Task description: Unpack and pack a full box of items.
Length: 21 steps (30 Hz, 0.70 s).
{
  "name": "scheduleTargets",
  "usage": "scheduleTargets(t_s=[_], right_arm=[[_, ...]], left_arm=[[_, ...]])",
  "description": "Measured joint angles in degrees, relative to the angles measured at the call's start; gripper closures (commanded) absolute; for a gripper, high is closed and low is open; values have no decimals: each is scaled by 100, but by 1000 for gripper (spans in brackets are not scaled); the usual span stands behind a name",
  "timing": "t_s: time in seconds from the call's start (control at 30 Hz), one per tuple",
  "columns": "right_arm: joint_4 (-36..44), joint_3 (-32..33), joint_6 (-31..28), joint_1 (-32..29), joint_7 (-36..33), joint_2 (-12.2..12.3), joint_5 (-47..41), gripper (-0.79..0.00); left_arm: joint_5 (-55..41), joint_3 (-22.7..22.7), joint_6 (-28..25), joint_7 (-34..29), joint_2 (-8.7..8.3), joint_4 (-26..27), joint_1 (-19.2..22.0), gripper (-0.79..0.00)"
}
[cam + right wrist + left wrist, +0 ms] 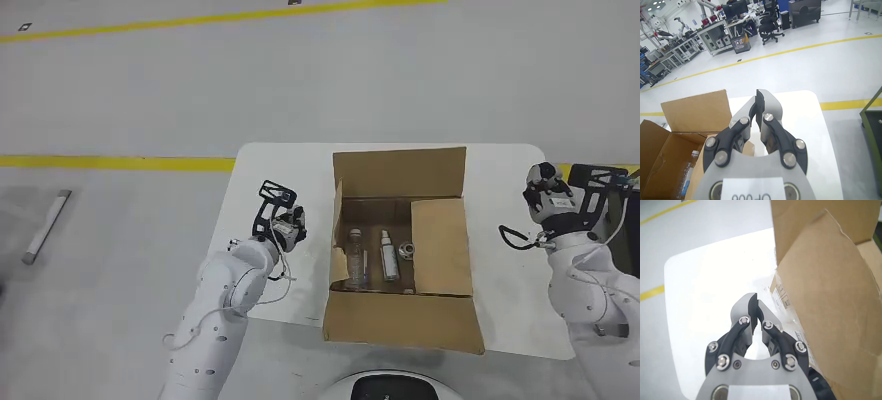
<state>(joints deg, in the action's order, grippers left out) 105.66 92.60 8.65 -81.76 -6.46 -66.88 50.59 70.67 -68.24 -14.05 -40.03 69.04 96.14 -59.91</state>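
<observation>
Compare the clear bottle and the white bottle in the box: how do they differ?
The clear bottle is see-through and wider; the white bottle is opaque and slimmer. The clear bottle lies close beside the box side wall; the white bottle lies mid-floor. Both lie flat and parallel.

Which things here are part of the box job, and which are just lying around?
Job: cardboard box; inside it clear bottle, white bottle, small round part; left gripper and right gripper, both shut, empty.
Lying about: grey pipe on floor; green cart.
</observation>
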Motion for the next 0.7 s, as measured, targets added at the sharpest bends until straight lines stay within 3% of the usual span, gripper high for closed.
scheduleTargets(t_s=[0.23,0.43,0.7], right_arm=[[-415,108,367,304,-206,-27,-139,0],[-1047,30,735,1095,-1152,-62,-810,0],[-2244,-397,346,2325,-2255,-105,-1547,0]], left_arm=[[550,471,-572,436,26,-93,22,0],[869,906,-771,682,104,-257,365,0],[797,1265,-1018,730,204,-503,676,0]])
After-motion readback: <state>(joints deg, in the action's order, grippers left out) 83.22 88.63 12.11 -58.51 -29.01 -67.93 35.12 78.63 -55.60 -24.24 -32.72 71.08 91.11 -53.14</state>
